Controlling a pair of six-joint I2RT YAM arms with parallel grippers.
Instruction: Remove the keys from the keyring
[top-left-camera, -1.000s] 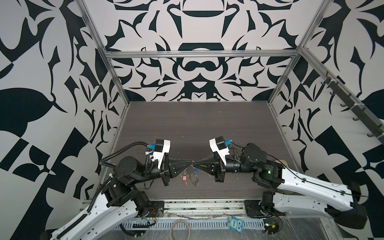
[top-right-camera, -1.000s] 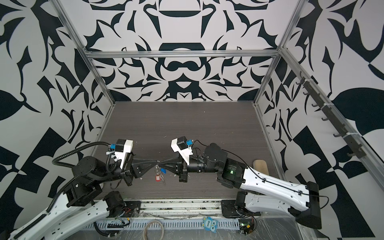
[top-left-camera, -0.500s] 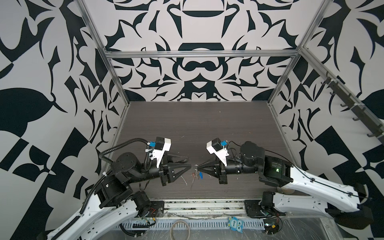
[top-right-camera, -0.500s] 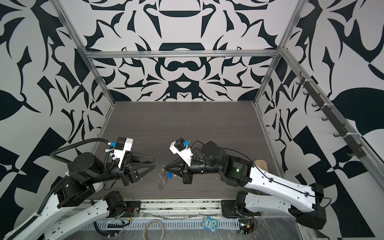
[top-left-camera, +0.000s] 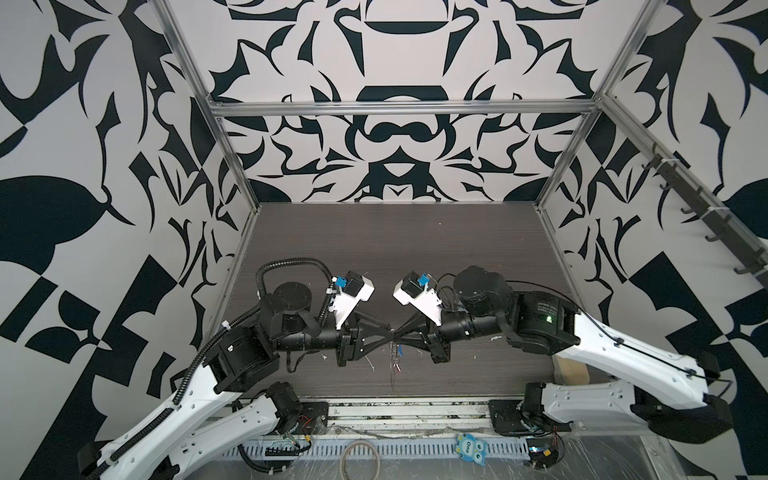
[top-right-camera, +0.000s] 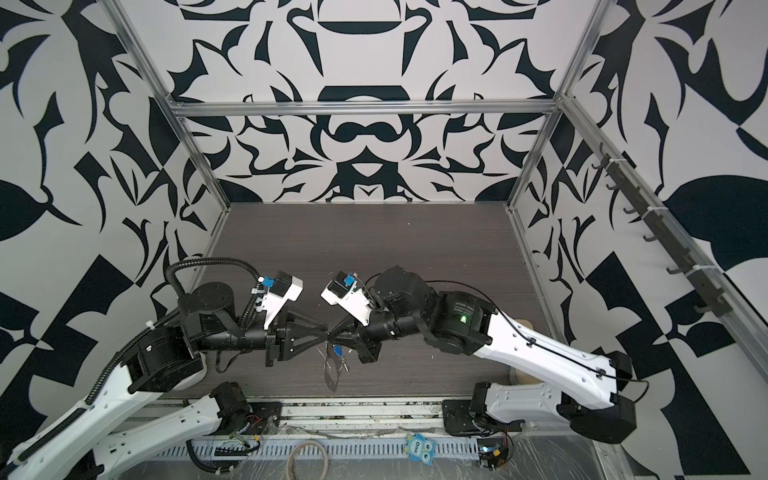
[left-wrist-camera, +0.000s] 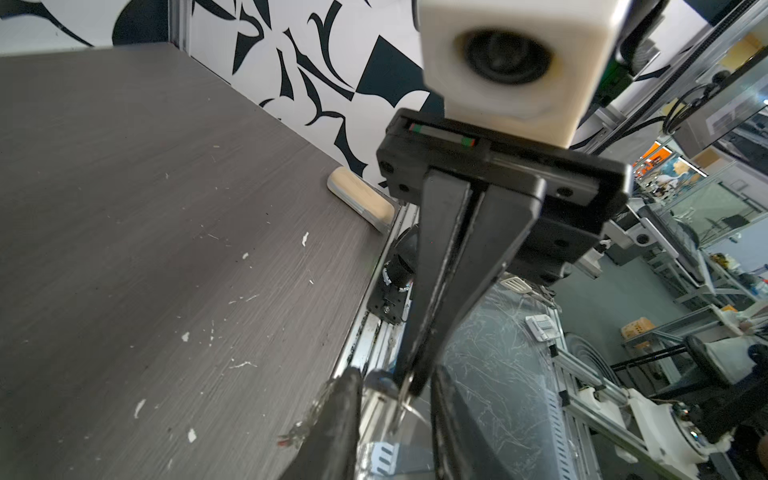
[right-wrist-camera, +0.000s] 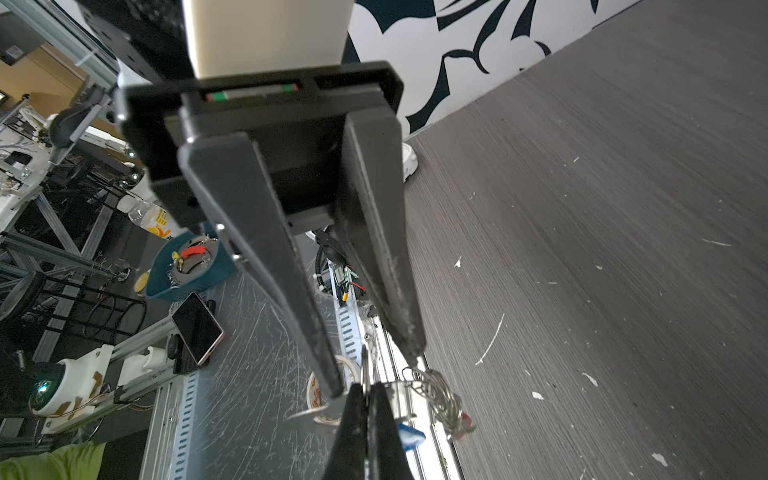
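Our left gripper (right-wrist-camera: 376, 374), wide a moment ago, is back with a narrow gap straddling the keyring (top-right-camera: 331, 372) where our right gripper (left-wrist-camera: 409, 384) pinches it tight, keys (right-wrist-camera: 409, 436) hanging below the jaws: we judge a regrip, no key off yet

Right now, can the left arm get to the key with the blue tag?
Probably yes. The blue-tagged key hangs off the keyring that the shut right gripper holds, and the open left gripper sits right beside it with nothing between.
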